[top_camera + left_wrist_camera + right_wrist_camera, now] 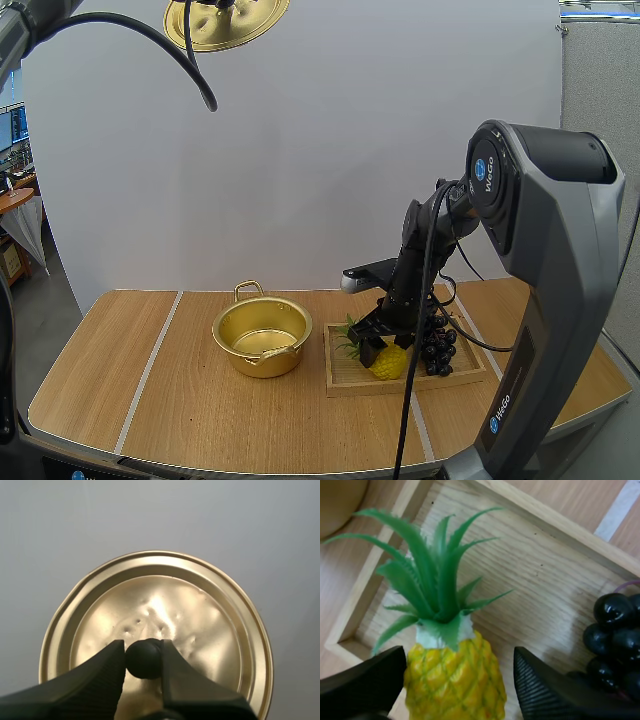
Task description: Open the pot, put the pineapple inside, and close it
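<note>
Two jobs at once | left gripper [143, 650] pinching lid [200, 610] by its black knob [143, 661], held high over table [130, 380] | right gripper [460, 655] fingers wide, one each side of pineapple [455, 680] in tray [545, 565], grapes [615, 630] just beside | pot [262, 362] open on table, left of tray

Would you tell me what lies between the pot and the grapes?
The pineapple on the wooden tray, the open right gripper astride it, per the high view.
</note>
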Robot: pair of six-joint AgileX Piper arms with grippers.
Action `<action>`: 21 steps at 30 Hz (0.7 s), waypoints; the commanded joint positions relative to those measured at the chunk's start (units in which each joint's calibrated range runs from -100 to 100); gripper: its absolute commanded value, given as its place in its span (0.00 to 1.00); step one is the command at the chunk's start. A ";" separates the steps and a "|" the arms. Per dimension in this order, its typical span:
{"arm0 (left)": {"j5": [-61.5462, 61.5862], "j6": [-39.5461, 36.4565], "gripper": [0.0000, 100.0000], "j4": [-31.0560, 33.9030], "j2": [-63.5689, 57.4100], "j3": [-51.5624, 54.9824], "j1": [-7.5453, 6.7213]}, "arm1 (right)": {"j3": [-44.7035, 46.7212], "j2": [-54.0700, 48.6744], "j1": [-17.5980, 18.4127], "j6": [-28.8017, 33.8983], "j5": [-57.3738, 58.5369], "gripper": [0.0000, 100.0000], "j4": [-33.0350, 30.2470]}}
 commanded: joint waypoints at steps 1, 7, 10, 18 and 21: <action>-1.87 -0.36 0.00 -0.02 -0.37 -0.57 -0.23 | -0.35 1.89 -0.12 -0.59 -1.27 1.00 -0.68; -1.87 -0.36 0.00 -0.02 -0.37 -0.57 -0.23 | -0.35 3.39 -0.12 -0.59 -3.11 1.00 -0.68; -1.87 -0.36 0.00 -0.02 -0.37 -0.57 -0.23 | -0.35 3.39 -0.12 -0.59 -3.08 0.77 -0.68; -1.87 -0.36 0.00 -0.02 -0.37 -0.57 -0.23 | -1.80 2.32 -0.02 -0.59 1.61 0.00 0.82; -1.87 -0.36 0.00 -0.02 -0.37 -0.57 -0.23 | -4.02 -0.43 0.58 -0.59 4.08 0.00 2.09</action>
